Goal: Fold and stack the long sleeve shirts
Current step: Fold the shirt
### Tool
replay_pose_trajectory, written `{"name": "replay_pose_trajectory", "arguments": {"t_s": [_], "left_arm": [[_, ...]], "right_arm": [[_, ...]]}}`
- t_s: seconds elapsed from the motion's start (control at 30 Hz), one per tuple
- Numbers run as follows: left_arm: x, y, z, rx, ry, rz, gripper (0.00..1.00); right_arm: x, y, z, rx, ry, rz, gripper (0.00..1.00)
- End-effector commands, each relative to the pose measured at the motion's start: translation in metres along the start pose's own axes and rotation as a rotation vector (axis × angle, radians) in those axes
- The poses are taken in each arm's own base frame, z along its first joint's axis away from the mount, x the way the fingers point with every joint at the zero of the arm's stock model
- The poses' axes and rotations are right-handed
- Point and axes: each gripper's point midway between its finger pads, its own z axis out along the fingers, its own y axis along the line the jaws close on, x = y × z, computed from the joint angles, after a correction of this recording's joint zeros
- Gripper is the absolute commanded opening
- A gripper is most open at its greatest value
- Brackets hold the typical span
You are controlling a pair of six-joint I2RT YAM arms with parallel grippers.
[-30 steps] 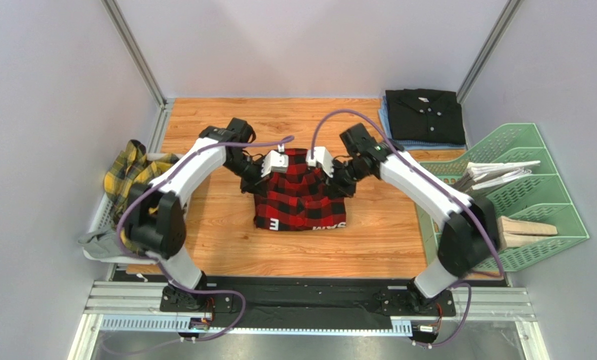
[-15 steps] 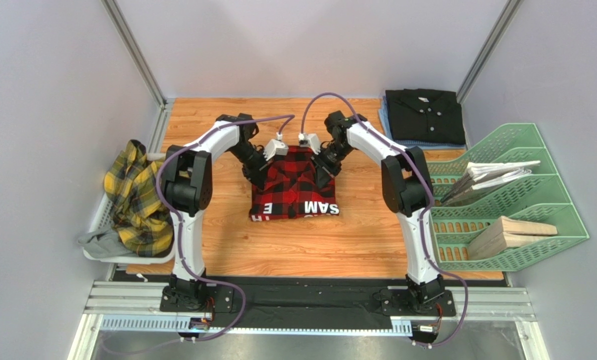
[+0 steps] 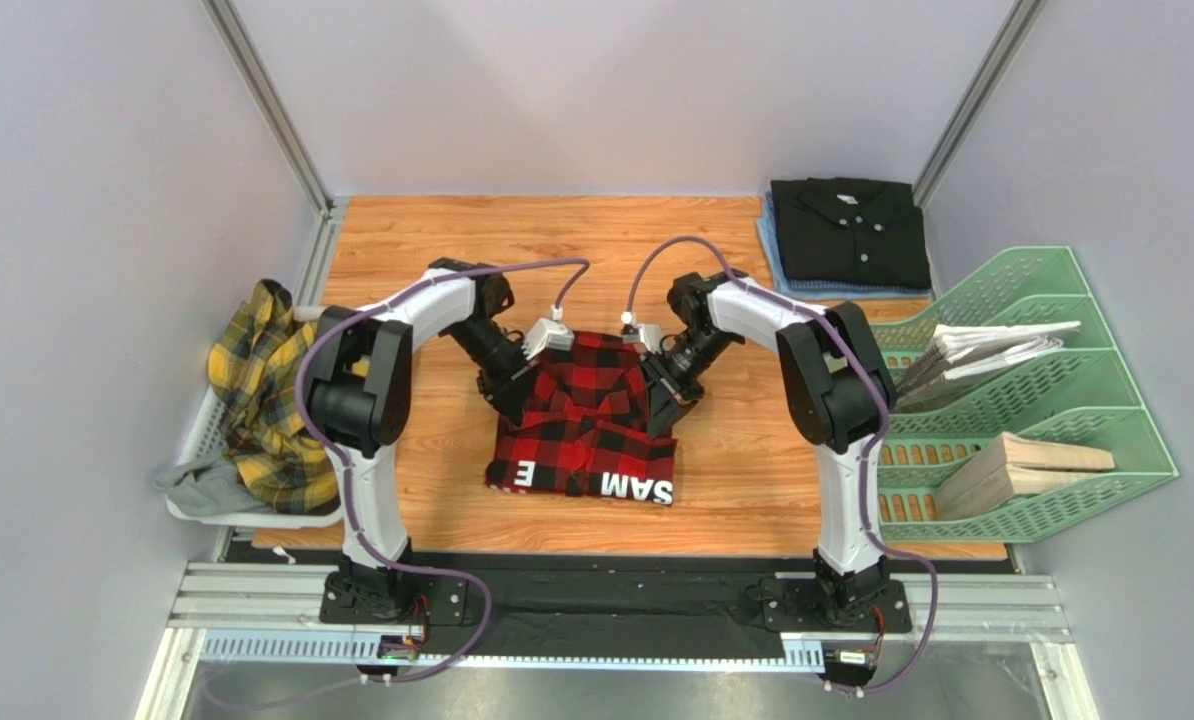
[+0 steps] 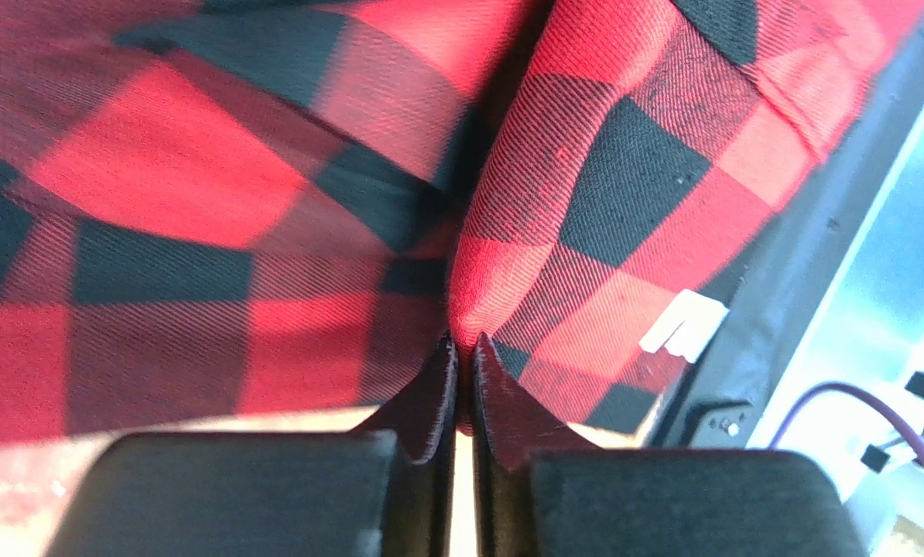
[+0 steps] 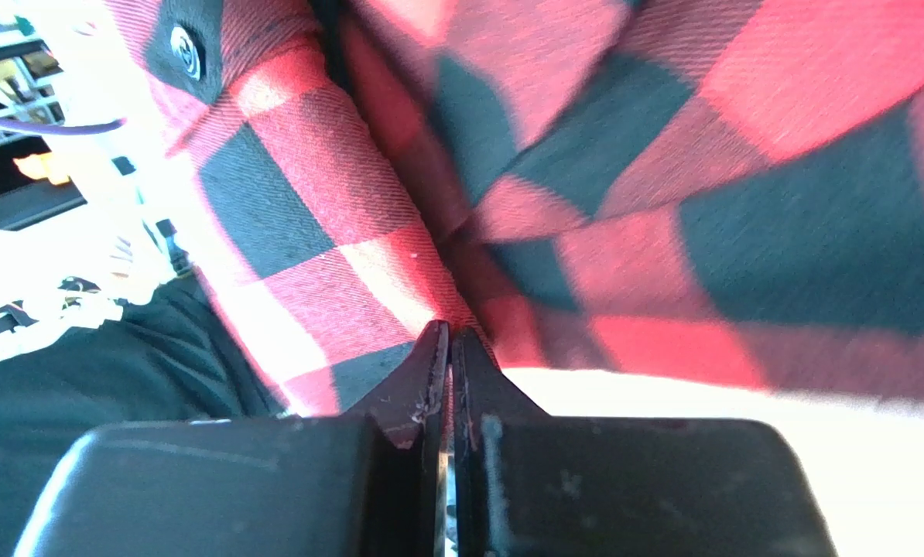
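Note:
The red-and-black check shirt (image 3: pixel 588 428) lies folded on the wooden table, white letters on its near hem. My left gripper (image 3: pixel 501 387) is shut on the shirt's left edge, and a fold of check cloth (image 4: pixel 618 197) is pinched between the tips of the left gripper (image 4: pixel 461 348). My right gripper (image 3: pixel 663 393) is shut on the right edge; in its wrist view the right gripper (image 5: pixel 449 339) nips the check cloth (image 5: pixel 350 151). The black shirt (image 3: pixel 848 228) sits folded at the back right. The yellow-and-dark plaid shirt (image 3: pixel 270 393) lies crumpled on the left.
A white tray (image 3: pixel 186 450) at the left edge holds the plaid shirt and a grey cloth. A green file rack (image 3: pixel 1061 285) with papers and a wooden block stands on the right. A blue cloth (image 3: pixel 770 248) lies under the black shirt.
Both grippers have drawn the check shirt a little toward the near edge. It now lies lower and flatter, lettered hem nearest.

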Motion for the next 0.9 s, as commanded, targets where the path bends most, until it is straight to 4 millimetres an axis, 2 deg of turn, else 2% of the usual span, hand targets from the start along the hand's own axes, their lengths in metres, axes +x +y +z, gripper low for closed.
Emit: {"name": "replay_pose_trajectory", "arguments": {"t_s": [0.0, 0.07, 0.13, 0.17, 0.2, 0.3, 0.43, 0.47, 0.5, 0.6, 0.67, 0.87], "left_arm": [[-0.024, -0.022, -0.034, -0.003, -0.168, 0.099, 0.24], [-0.037, -0.025, -0.05, -0.024, -0.247, 0.142, 0.32], [-0.049, -0.028, -0.065, -0.04, -0.312, 0.205, 0.44], [-0.054, -0.031, -0.069, -0.043, -0.332, 0.225, 0.53], [-0.059, -0.032, -0.071, -0.052, -0.347, 0.253, 0.59], [-0.069, -0.042, -0.072, -0.061, -0.356, 0.312, 0.61], [-0.082, -0.052, -0.051, -0.047, -0.322, 0.384, 0.62], [-0.088, -0.057, -0.04, -0.037, -0.305, 0.423, 0.62], [-0.089, -0.057, -0.033, -0.028, -0.286, 0.441, 0.62], [-0.094, -0.055, -0.01, -0.016, -0.226, 0.46, 0.62], [-0.093, -0.061, -0.001, 0.02, -0.204, 0.461, 0.62], [-0.08, -0.059, 0.022, 0.062, -0.124, 0.468, 0.62]], "right_arm": [[-0.014, 0.038, -0.029, -0.044, -0.1, -0.03, 0.2], [-0.027, 0.049, -0.044, -0.066, -0.15, -0.049, 0.29], [-0.036, 0.056, -0.052, -0.087, -0.179, -0.061, 0.37], [-0.044, 0.058, -0.055, -0.09, -0.188, -0.073, 0.41], [-0.049, 0.058, -0.056, -0.093, -0.197, -0.074, 0.41], [-0.069, 0.054, -0.056, -0.104, -0.212, -0.069, 0.39], [-0.099, 0.045, -0.051, -0.125, -0.248, -0.073, 0.37], [-0.103, 0.035, -0.041, -0.137, -0.232, -0.047, 0.35], [-0.113, 0.04, -0.043, -0.162, -0.247, -0.054, 0.34], [-0.128, 0.031, -0.032, -0.209, -0.247, -0.024, 0.24], [-0.133, 0.026, -0.027, -0.222, -0.246, -0.009, 0.22], [-0.141, 0.018, -0.014, -0.226, -0.266, -0.029, 0.21]]}}
